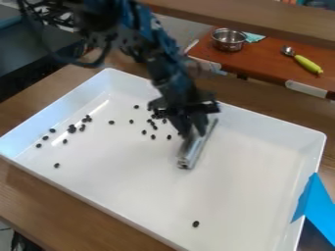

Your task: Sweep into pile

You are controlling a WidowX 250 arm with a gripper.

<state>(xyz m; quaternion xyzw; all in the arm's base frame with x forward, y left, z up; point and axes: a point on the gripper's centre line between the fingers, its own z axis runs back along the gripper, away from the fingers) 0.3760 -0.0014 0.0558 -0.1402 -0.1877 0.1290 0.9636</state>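
"Under the gripper [194, 131], what's there?"

"White tray [242, 196], with the tool [191, 154], a silvery bar, slanting down from the fingers toward the tray floor. Whether its low end touches: can't tell."

"Gripper state?"

"Clamped on the tool. Arm comes in from the upper left, gripper pointing down."

"And the beans [153, 137]?"

"Black, loose. One loose bunch just left of the gripper as viewed, a few more spread a bit further left. Well apart from the gripper, far left, a tighter clump with singles trailing off around it."

"Strays?"

"One bean low on the left, away from the clump. Another on the camera side of the gripper, well apart from the tool, alone."

"So, one pile?"

"No, scattered."

"Rest, quick?"

"Wood table [39, 206] under the tray. Blue tape [315, 206] right of the gripper, at the tray's edge. Beyond the gripper, a reddish board [265, 61]: metal bowl [229, 40], teal cloth [252, 37] beside it, green-handled spoon [305, 62] further right."
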